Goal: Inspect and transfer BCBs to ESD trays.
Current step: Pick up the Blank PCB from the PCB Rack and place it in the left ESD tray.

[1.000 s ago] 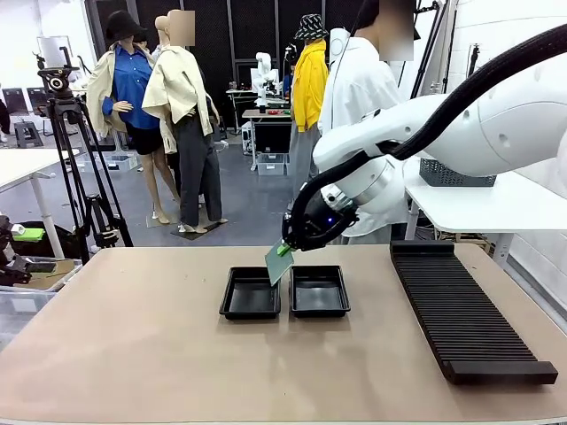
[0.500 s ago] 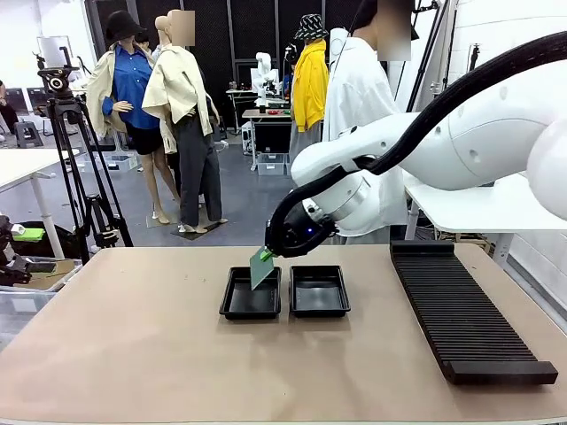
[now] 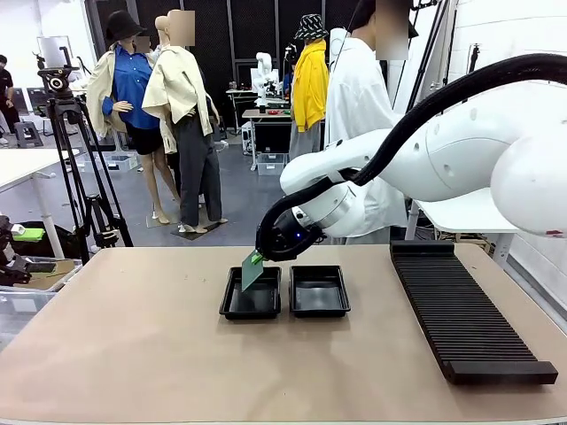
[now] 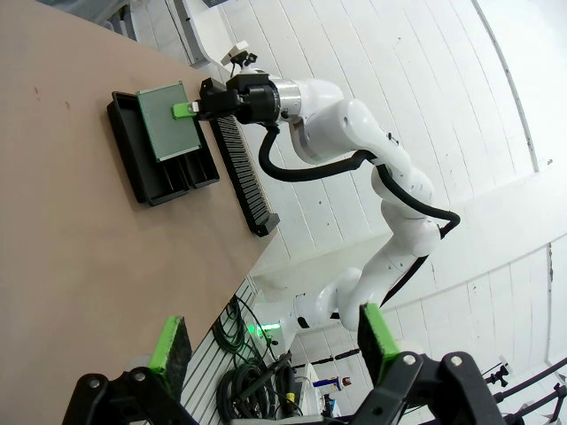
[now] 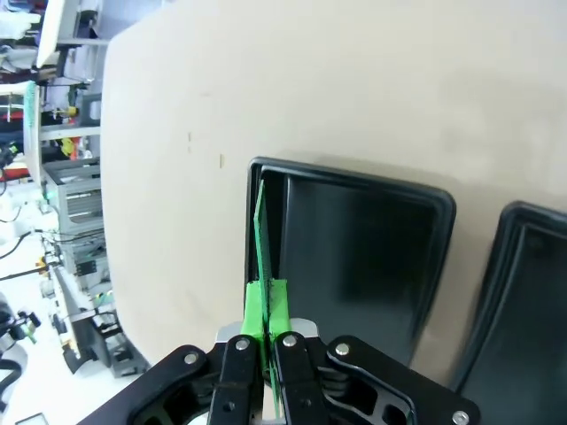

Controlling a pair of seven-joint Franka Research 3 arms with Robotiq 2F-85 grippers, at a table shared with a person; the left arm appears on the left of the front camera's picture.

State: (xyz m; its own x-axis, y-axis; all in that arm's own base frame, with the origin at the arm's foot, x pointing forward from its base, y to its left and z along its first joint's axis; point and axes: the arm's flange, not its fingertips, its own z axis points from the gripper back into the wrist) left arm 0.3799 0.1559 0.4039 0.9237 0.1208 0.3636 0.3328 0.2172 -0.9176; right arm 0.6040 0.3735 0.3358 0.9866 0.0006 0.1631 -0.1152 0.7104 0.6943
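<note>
The right gripper (image 3: pixel 259 257), clamped on an edge of the green BCB (image 3: pixel 252 272) held tilted over the left ESD tray (image 3: pixel 239 314) near one rim, would best shift inward and level the board before releasing, while the left gripper (image 4: pixel 275 341) hangs with jaws apart.

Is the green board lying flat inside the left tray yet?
No, the right hand grips the board by one edge, holding it tilted over the left tray.
</note>
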